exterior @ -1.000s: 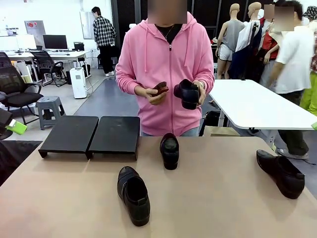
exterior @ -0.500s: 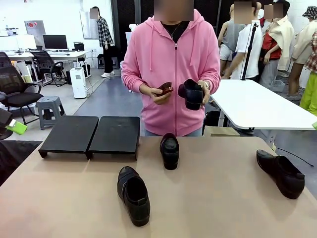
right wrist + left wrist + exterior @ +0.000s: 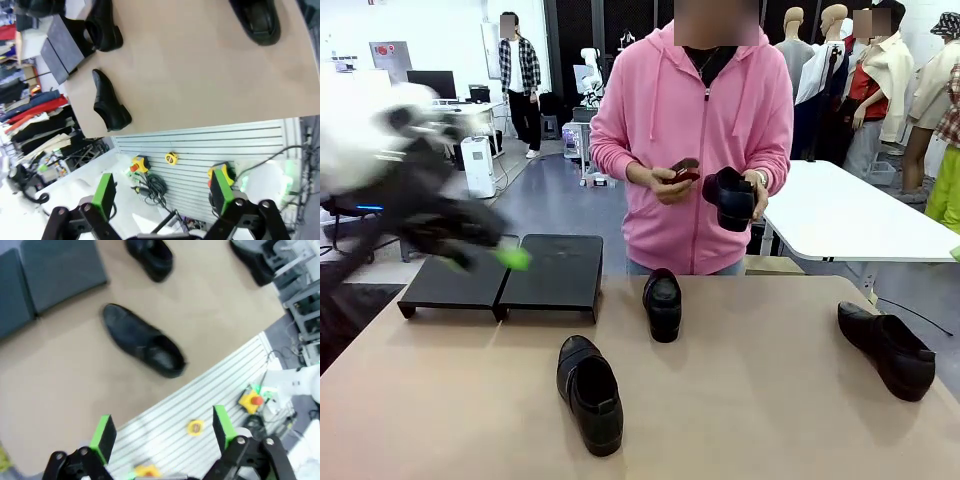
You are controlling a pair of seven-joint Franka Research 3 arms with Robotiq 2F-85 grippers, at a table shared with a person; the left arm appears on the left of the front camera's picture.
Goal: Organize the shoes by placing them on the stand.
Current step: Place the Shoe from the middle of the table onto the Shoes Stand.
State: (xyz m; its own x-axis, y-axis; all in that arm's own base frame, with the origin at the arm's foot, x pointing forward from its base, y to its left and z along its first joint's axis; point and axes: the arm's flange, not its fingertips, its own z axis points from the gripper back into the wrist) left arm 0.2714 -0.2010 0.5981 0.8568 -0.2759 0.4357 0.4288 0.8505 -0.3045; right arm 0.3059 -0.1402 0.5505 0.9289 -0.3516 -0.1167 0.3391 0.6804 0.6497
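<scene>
Three black shoes lie loose on the desk (image 3: 770,420), none on the stand (image 3: 555,275). A fourth shoe (image 3: 732,197) is off the desk.

Stand: far left corner of desk, two flat black panels side by side. Right panel's top is bare; left panel is partly hidden by the arm.

Shoes:
- Near shoe (image 3: 590,393): a bit left of centre, toward near edge, well apart from stand.
- Middle shoe (image 3: 663,303): close to far edge, approx. centre, just right of the stand's right panel, not touching it.
- Right shoe (image 3: 886,348): by the desk's right edge, lying at an angle.
- Fourth shoe: gripped in one hand (image 3: 752,192) of the person (image 3: 695,120) in the pink hoodie, who stands behind the far edge. The other hand holds a small brownish item; can't tell what.

Left pincer (image 3: 163,432): wide, nothing btw. the green pads. In its wrist view the near shoe lies ahead of the fingers, w/ the stand at the picture's upper left. In front view the arm is a blur over the desk's far left corner, pads in front of the stand's left panel; can't tell if touching.

Right pincer (image 3: 162,195): wide too, empty. It hangs off the desk over a ribbed metal plate (image 3: 200,145) w/ cables, all three desk shoes far ahead.
</scene>
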